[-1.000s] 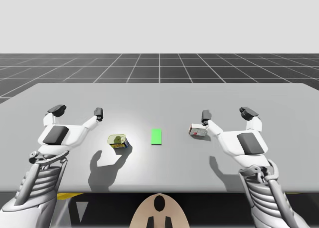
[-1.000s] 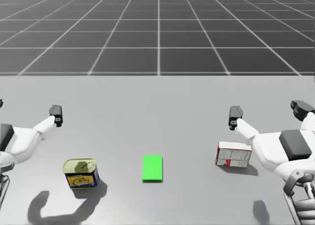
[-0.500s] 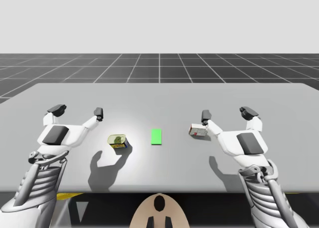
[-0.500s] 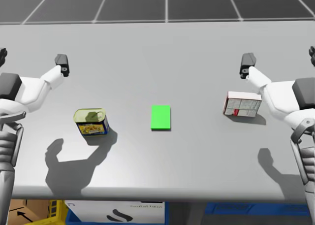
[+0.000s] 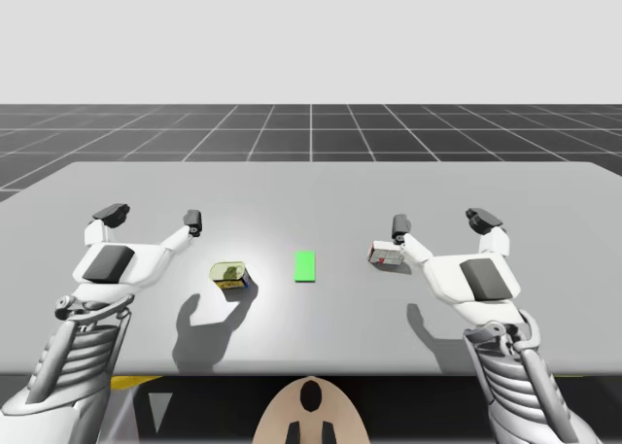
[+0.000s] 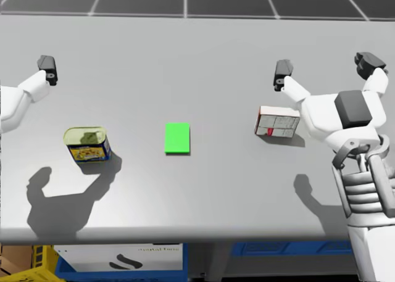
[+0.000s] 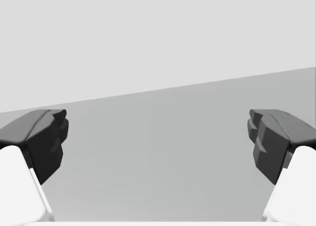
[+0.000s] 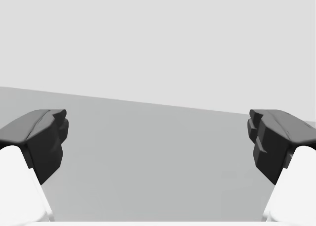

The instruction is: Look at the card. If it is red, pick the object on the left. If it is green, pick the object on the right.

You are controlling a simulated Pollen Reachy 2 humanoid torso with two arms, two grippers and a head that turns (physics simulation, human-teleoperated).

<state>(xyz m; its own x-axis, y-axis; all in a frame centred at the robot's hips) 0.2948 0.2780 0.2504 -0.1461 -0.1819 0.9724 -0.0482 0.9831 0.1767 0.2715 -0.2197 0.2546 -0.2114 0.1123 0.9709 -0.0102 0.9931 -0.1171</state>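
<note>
Just beside my wide-open right gripper (image 6: 325, 65), the white-and-red box (image 6: 278, 122) is sitting as the pick for the green card (image 6: 177, 137), so I am judging a centred, straddling descent best.

- On each arm you see a glossy white moulded shell. The left gripper (image 5: 152, 216) and the right gripper (image 5: 439, 221) each carry 2 tapering white fingers.
- Look at the fingertips (image 7: 47, 142): they are blocky, faceted caps in dark grey, close to black.
- You can spot 1 dark grey panel (image 5: 483, 277), a rounded rectangle, set into the back of each hand.
- Below the hands, your forearms (image 6: 365, 199) are light grey and ribbed with stacked rings. Thin grey rods and loops run beside the wrists.
</note>
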